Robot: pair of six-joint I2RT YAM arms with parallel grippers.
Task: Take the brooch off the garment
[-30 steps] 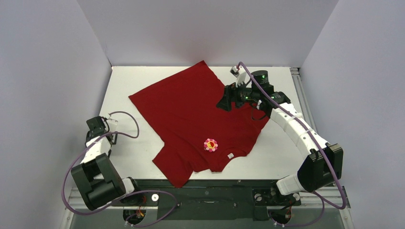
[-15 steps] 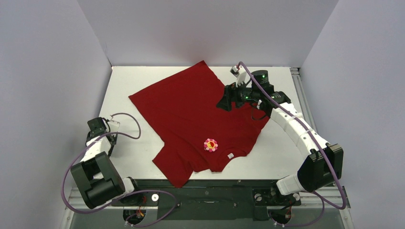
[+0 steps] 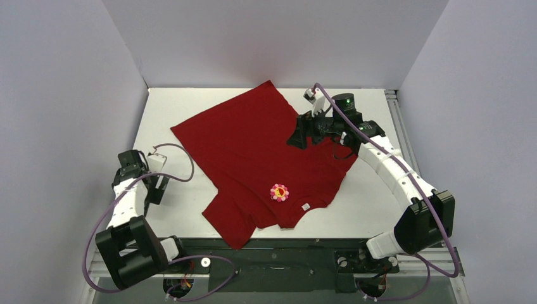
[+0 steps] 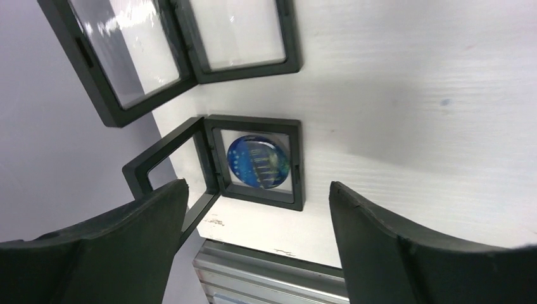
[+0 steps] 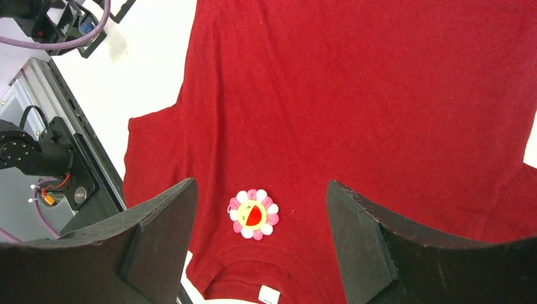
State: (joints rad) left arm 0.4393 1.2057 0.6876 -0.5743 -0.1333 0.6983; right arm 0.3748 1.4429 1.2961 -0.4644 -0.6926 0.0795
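The garment [image 3: 253, 145] is a dark-red T-shirt spread flat across the middle of the table, its neckline toward the near edge. The brooch [image 3: 279, 192], a pink-petalled flower with a yellow centre, sits on the cloth just above the neckline. In the right wrist view the brooch [image 5: 254, 214] lies on the garment [image 5: 380, 95] well below, between the open fingers of my right gripper [image 5: 259, 187]. That right gripper [image 3: 296, 138] hovers over the shirt's far right part. My left gripper [image 3: 156, 189] is left of the shirt, open and empty [image 4: 258, 190].
Under the left gripper lie black display frames with clear film: one [image 4: 258, 161] holds a blue disc, two others [image 4: 240, 38] lie beyond it. The table's metal edge rail [image 4: 272, 278] is close by. A white neck tag [image 5: 270, 295] marks the collar.
The left gripper has gone from shut to wide open, and the left arm has swung slightly right, toward the shirt. The right arm and brooch have not moved.
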